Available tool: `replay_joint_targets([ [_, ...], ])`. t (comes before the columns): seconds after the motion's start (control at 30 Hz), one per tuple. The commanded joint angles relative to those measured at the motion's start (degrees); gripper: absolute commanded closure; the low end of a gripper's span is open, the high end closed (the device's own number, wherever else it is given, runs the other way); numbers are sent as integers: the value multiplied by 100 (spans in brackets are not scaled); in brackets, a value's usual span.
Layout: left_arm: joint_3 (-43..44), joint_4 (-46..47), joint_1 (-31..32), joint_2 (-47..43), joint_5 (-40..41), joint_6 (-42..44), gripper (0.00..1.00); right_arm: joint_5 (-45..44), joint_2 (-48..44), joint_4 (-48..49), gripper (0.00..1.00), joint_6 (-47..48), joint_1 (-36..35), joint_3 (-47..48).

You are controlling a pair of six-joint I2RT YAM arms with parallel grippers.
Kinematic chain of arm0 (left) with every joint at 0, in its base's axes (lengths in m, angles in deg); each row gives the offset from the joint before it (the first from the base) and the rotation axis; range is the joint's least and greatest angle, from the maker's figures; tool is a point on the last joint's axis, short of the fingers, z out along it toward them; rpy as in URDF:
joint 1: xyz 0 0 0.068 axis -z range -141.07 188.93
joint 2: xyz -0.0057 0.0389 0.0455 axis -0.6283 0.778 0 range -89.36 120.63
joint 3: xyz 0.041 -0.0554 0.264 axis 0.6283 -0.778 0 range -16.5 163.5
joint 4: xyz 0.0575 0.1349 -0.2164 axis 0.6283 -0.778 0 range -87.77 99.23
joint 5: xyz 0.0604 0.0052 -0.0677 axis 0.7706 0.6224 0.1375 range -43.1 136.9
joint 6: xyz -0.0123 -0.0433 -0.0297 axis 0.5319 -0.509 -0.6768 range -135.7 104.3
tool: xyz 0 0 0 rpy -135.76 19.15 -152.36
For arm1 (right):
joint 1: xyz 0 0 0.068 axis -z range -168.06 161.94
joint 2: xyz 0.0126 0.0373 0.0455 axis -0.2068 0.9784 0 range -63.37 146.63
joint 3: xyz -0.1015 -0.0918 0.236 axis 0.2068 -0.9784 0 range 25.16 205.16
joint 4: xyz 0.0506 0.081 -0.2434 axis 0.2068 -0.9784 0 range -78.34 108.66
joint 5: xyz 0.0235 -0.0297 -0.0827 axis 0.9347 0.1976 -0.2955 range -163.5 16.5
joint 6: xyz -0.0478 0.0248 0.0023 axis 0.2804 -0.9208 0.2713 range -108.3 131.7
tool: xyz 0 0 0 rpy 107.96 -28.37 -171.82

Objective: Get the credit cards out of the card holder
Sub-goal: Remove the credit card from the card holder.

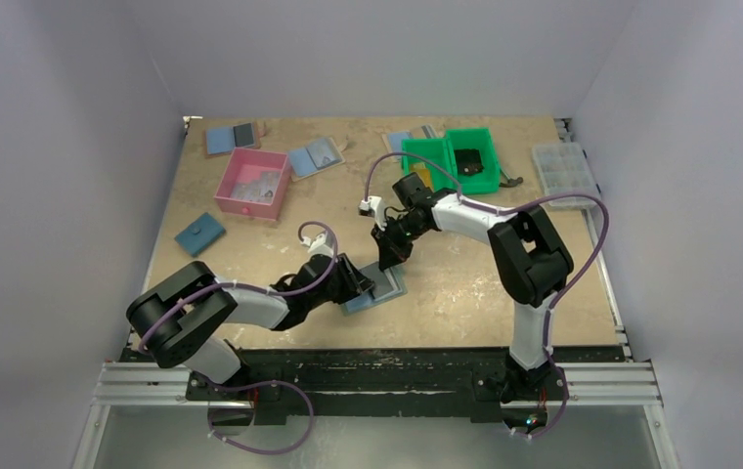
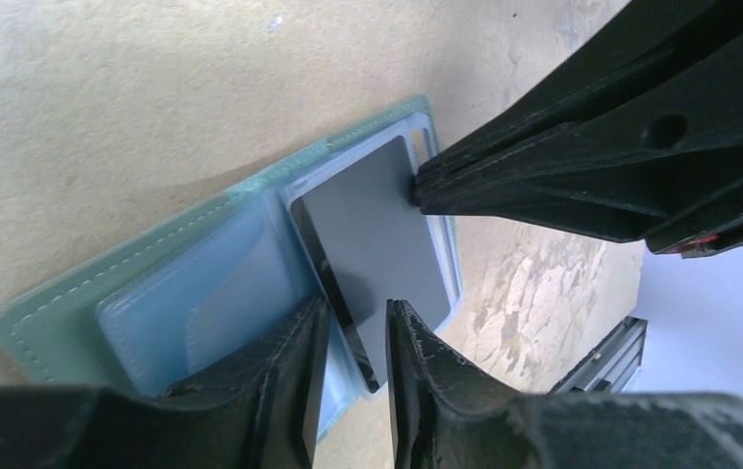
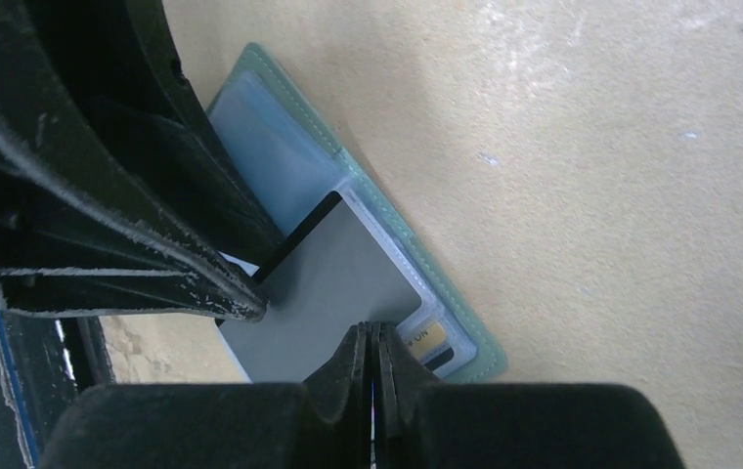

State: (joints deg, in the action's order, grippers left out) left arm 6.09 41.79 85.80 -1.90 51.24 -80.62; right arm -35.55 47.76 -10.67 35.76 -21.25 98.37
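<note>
card holder (image 1: pixel 390 289) lies open on the table (image 1: pixel 504 283), lower middle of the top view. left gripper (image 2: pixel 356 315) is over it, fingers a little apart. right gripper (image 3: pixel 370 338) is closed, its tips at the edge of a grey card (image 3: pixel 338 283) (a yellow credit card (image 3: pixel 430 338) shows in the pocket).

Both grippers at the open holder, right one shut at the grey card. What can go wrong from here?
The right gripper is shut at the edge of the grey card; the bite looks thin and may slip. The left gripper stands open over the card holder, maybe not pinning it, so it could drag along.
</note>
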Motion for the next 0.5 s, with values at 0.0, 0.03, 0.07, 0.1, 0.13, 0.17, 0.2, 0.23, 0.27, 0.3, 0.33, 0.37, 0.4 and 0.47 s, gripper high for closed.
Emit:
replay_joint_targets([
  [0.0, -295, 198, -79, -146, 339, -346, 70, 639, 247, -532, 98, 143, -125, 64],
  [0.03, -327, 242, -89, -164, 357, -379, 71, 695, 269, -584, 98, 179, -126, 83],
  [0.07, -365, 261, -102, -175, 365, -400, 73, 761, 295, -651, 98, 224, -126, 107],
  [0.1, -378, 274, -118, -177, 366, -421, 75, 836, 309, -701, 98, 266, -126, 132],
  [0.13, -400, 308, -131, -177, 366, -438, 78, 852, 316, -728, 98, 285, -126, 148],
  [0.17, -432, 357, -145, -170, 354, -440, 81, 843, 316, -726, 98, 295, -126, 149],
  [0.2, -457, 416, -159, -168, 337, -442, 86, 808, 321, -712, 98, 298, -122, 150],
  [0.23, -496, 475, -178, -161, 315, -453, 93, 765, 314, -691, 98, 282, -126, 142],
  [0.27, -536, 546, -199, -159, 298, -459, 99, 700, 313, -653, 98, 237, -126, 133],
  [0.3, -577, 609, -216, -159, 278, -453, 100, 627, 305, -615, 98, 198, -121, 120],
  [0.33, -614, 656, -228, -164, 262, -449, 100, 539, 297, -567, 97, 149, -114, 109],
  [0.37, -660, 735, -243, -174, 233, -438, 100, 450, 288, -513, 97, 99, -116, 95],
  [0.4, -718, 820, -248, -195, 195, -427, 100, 342, 274, -435, 96, 45, -105, 82],
  [0.47, -877, 1051, -266, -266, 129, -366, 100, 161, 257, -329, 94, -59, -55, 52],
])
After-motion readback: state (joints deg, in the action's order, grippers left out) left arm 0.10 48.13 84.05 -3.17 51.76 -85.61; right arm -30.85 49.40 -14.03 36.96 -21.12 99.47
